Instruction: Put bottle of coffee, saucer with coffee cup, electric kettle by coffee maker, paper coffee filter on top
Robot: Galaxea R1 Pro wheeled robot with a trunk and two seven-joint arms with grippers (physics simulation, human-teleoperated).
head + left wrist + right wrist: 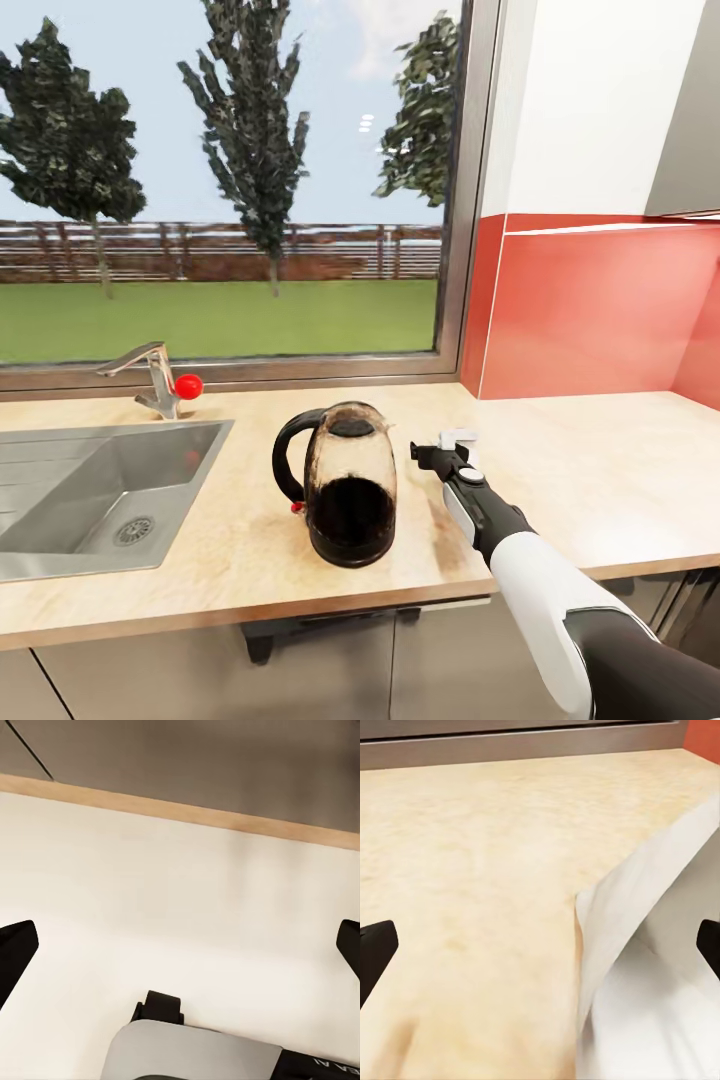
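Note:
The electric kettle (345, 480), a smoky see-through jug with a black loop handle, stands upright on the light-wood kitchen countertop (600, 470), right of the sink. My right gripper (438, 450) is just right of the kettle, low over the worktop. It is open, and the white paper coffee filter (460, 436) lies at its tips. In the right wrist view the filter (660, 967) rests on the wood close ahead, toward one of the spread fingertips (375, 949). My left gripper (180, 952) is open over a pale flat surface.
A steel sink (90, 490) with a faucet (155, 375) and a red knob (188, 385) sits at the left. Behind the counter is a window, with a red backsplash (590, 310) at the right. The worktop's front edge runs close below the kettle.

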